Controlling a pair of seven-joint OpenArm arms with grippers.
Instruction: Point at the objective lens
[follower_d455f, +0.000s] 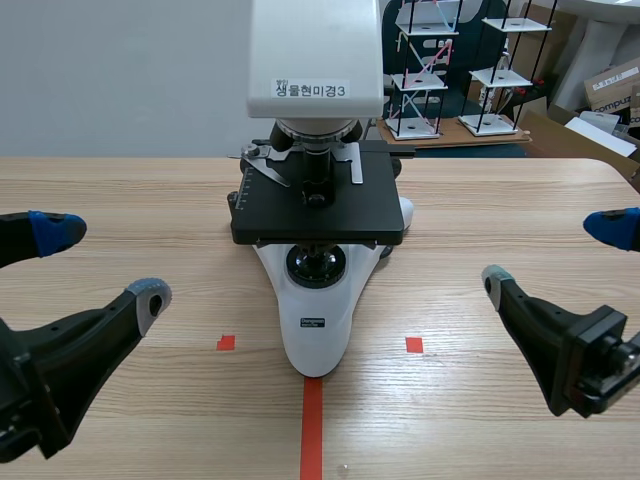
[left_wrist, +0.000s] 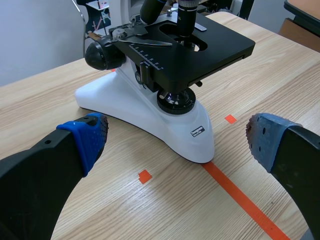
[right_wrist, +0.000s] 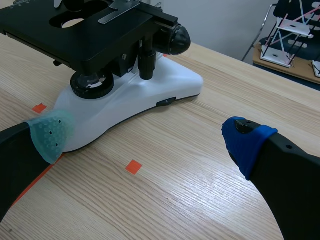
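- Left gripper (follower_d455f: 100, 262): jaws spread wide with nothing between them. It sits low over the table, on the robot's side and well to the left of the microscope.
- Right gripper (follower_d455f: 552, 255): jaws also wide apart and empty. It is low over the table, well to the right of the microscope.
- Between the two grippers stands the microscope (follower_d455f: 315, 320) on the wooden table (follower_d455f: 130, 200). The narrow end of its white base points toward the robot and meets the orange-red tape line (follower_d455f: 311, 430).
- The black stage (follower_d455f: 320, 215) sits above the base. The objective lens (follower_d455f: 318, 172), a short black barrel, hangs over the middle of the stage, beneath the white head.
- Judgement: pointing has not begun, as neither gripper is near the lens.
- To do it well, one arm should probably rise above stage level and come in from its own side. A low approach would meet the stage edge or the focus knob (right_wrist: 177, 39).
- Closing the jaws first would give one clear tip to aim with. A wide-open gripper points vaguely and could catch the slide clip (follower_d455f: 265, 165).
- Aim at the barrel itself, not at the round lamp lens (follower_d455f: 316, 265) in the base, which could be mistaken for it.
- Stop just short of the lens, or touch it only lightly.
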